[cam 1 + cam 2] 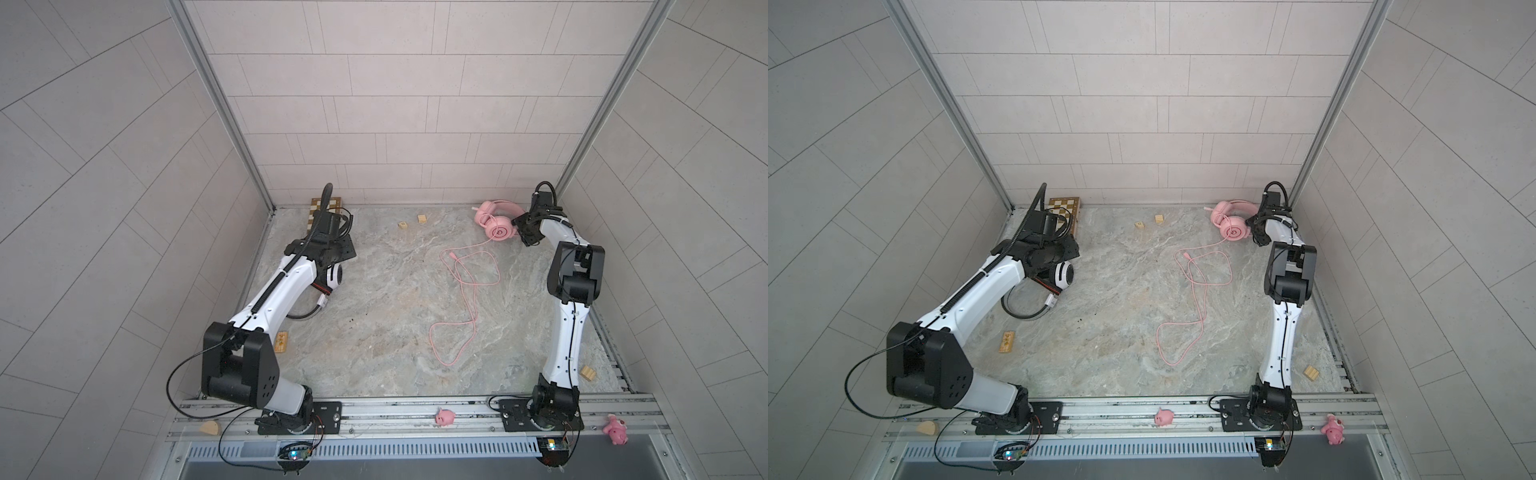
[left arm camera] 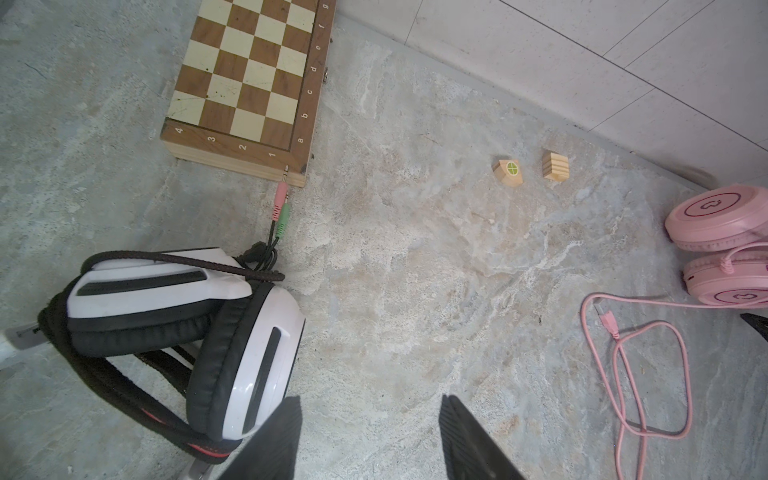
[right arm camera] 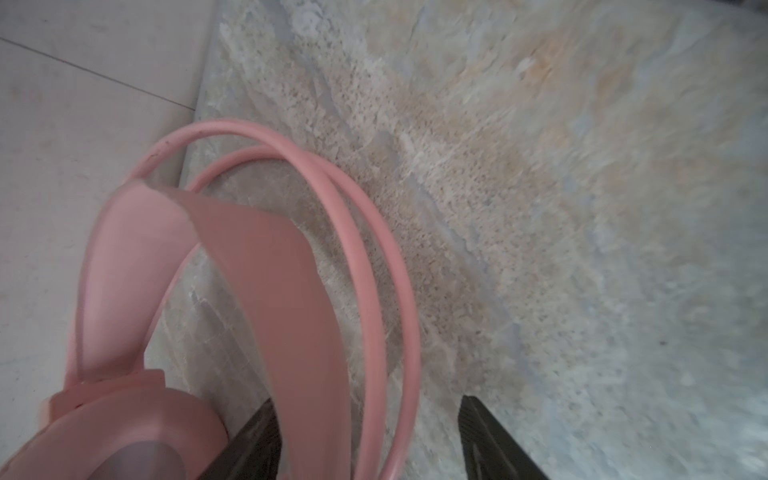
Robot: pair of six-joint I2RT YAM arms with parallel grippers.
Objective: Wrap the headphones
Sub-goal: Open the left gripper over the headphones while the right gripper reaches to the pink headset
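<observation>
Left jaws stand wide with nothing between them, just beside the white headset; I cannot tell whether its near ear cup touches one finger. That headset lies on its side on the counter near the chessboard. Its braided black cord is draped over the cups, and the plugs reach to the board's edge.

Right jaws are also parted. They sit astride the headband of the pink headset at the far right corner, with a gap showing on one side, so I judge nothing is gripped yet. The pink cord sprawls in loose loops from the ear cup toward the front, well apart from the white set.

Both headsets look like light, hard plastic with soft pads, and the bands are probably springy. The pink flat strap gives a broad face to pinch, whereas the thin hoops beside it seem smooth and may slip. The cord is limp and will trail and snag, so I would hold it near the plug end to wind it
</observation>
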